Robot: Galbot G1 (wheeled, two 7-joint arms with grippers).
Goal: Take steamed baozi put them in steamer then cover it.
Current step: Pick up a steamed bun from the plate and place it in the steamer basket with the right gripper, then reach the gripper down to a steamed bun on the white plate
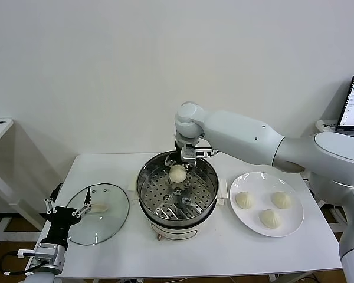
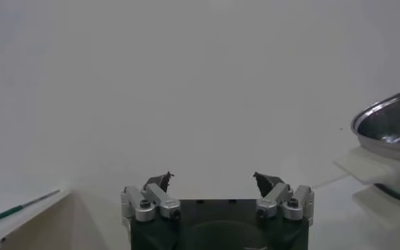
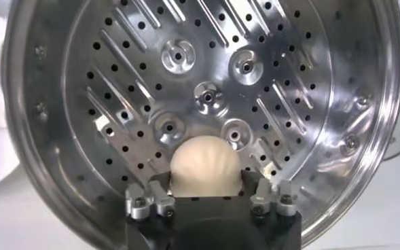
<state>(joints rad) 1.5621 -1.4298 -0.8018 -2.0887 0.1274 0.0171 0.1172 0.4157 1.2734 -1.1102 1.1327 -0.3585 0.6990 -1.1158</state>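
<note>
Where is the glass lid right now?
In the head view the glass lid lies flat on the table's left part, left of the steamer, beside the left gripper.

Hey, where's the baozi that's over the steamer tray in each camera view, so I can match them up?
Head view: the baozi sits at the steamer's far side, under the right gripper.
Left wrist view: not in it; only the steamer's rim shows.
Right wrist view: the baozi between the right gripper's fingers.
Shared landmark: the steamer.
</note>
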